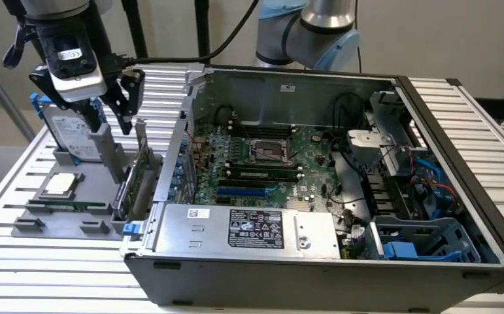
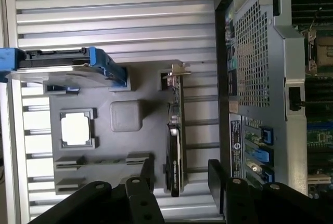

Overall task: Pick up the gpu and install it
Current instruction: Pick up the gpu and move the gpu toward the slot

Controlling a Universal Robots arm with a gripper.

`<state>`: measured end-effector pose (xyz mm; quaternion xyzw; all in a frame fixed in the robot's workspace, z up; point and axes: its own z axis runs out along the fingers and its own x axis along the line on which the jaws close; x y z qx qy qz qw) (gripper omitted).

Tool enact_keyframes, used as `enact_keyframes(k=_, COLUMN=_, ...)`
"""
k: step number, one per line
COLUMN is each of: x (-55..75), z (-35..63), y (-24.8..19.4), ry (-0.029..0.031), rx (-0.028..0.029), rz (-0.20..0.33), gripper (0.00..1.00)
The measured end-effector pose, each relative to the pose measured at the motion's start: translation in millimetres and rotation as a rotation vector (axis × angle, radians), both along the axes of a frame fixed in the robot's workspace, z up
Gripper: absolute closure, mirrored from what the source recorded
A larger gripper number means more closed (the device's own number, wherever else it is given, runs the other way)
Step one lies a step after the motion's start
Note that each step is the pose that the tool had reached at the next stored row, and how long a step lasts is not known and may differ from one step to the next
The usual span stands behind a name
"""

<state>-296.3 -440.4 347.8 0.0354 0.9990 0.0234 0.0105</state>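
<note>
gpu (image 2: pixel 175 141): stands on its thin edge in a slot of the grey holder (image 1: pixel 34 226), just beside the outer wall of the open computer case (image 1: pixel 321 265); upright like this, its top edge is free to be taken from above.
Long axis: runs parallel to that case wall, with the silver bracket (image 2: pixel 178 70) at the end nearer the hard drive (image 1: pixel 64 134).
gripper (image 2: pixel 182 180): hangs above the holder with fingers (image 2: pixel 148 174) spread and holding nothing; in the wrist view the gap lines up with the card's thin edge, which looks like a pre-grasp stance.
Case: lid off, motherboard (image 1: pixel 261 163) facing up.
</note>
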Motion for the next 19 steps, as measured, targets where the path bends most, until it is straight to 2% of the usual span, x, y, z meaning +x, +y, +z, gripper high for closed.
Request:
enact_keyframes(k=9, x=0.0, z=-16.4, y=-3.6, ry=0.0, rx=-0.0001, rz=0.0, gripper=0.0)
enact_keyframes(k=19, x=0.0, z=-34.5, y=-3.9, ry=0.0001, rx=-0.0002, rz=0.0, gripper=0.0)
